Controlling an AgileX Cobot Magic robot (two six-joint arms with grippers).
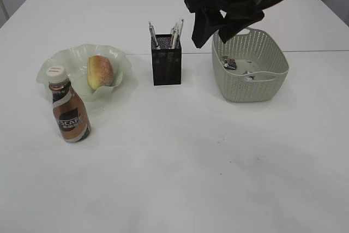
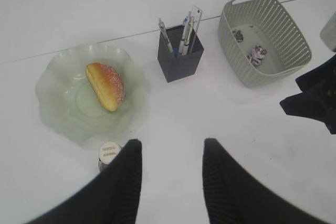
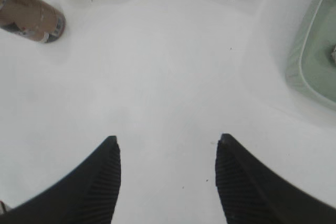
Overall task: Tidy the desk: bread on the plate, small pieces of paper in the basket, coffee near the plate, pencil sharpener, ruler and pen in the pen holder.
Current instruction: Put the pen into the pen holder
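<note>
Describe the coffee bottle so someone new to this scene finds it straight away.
Start at the pale green wavy plate on the table's left side, which holds the bread. Just in front of it stands the coffee bottle, upright. It alone has a brown label and a white cap.

Bread (image 1: pixel 100 72) on plate (image 1: pixel 54 64), bottle (image 1: pixel 68 111) before it, pen holder (image 1: pixel 166 64) centre, basket (image 1: pixel 251 83) right

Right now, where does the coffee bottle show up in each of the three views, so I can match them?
Exterior view: the coffee bottle stands upright at left, just in front of the plate.
Left wrist view: only its white cap shows, bottom left, below the plate.
Right wrist view: top left corner, its brown body.
Shared landmark: the black pen holder, between plate and basket.
</note>
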